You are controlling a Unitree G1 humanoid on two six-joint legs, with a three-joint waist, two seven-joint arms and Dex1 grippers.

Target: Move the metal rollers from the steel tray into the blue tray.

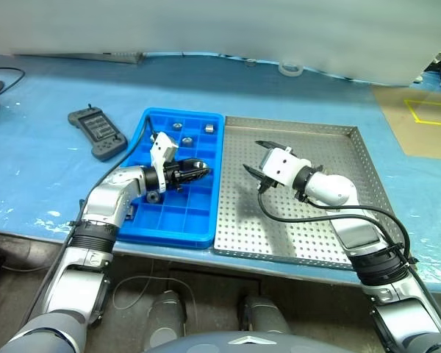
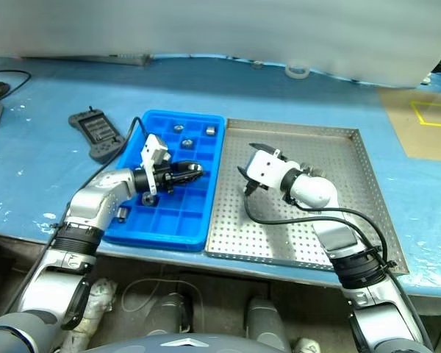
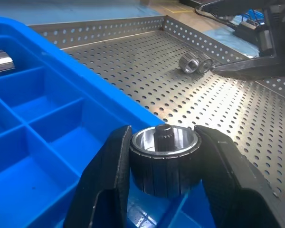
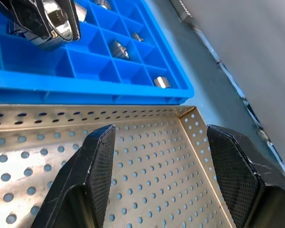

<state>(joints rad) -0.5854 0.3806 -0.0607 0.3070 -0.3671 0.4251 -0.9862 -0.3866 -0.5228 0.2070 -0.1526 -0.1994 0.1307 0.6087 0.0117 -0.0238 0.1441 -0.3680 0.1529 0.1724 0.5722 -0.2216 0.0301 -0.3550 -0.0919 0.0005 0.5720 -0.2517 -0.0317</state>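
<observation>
Carrying one roller over the blue tray (image 1: 178, 220) — that is the step in hand. Starting at frame left in the head views: a dark handheld controller (image 1: 96, 133) lies on the blue-covered table (image 1: 44, 169), just outside the tray's upper left corner. The blue tray sits left of centre, its long side touching the steel tray (image 1: 353, 220).

Left gripper (image 1: 203, 171) hangs over the blue tray's middle compartments near the right-hand wall, fingers clamped on a held roller (image 3: 165, 159); the wrist view shows the roller pinched squarely between both pads, bore facing up. Compartments directly beneath it look empty.

Delivered rollers (image 1: 209, 128) sit along the tray's top row, with another dark piece lower left of the tray, likely a roller too, though too small to tell.

Right of centre, the right gripper (image 1: 259, 159) hovers over the steel tray's upper left area, fingers spread apart, nothing between them. Two rollers (image 3: 194, 63) remain on the perforated floor, side by side, just beside that gripper's fingertip as seen from the left wrist.

Next move, by my reckoning: lower the left gripper into an empty cell and release cleanly, clear of the divider walls. Right gripper then needs to straddle one of the paired rollers without nudging its neighbour.
</observation>
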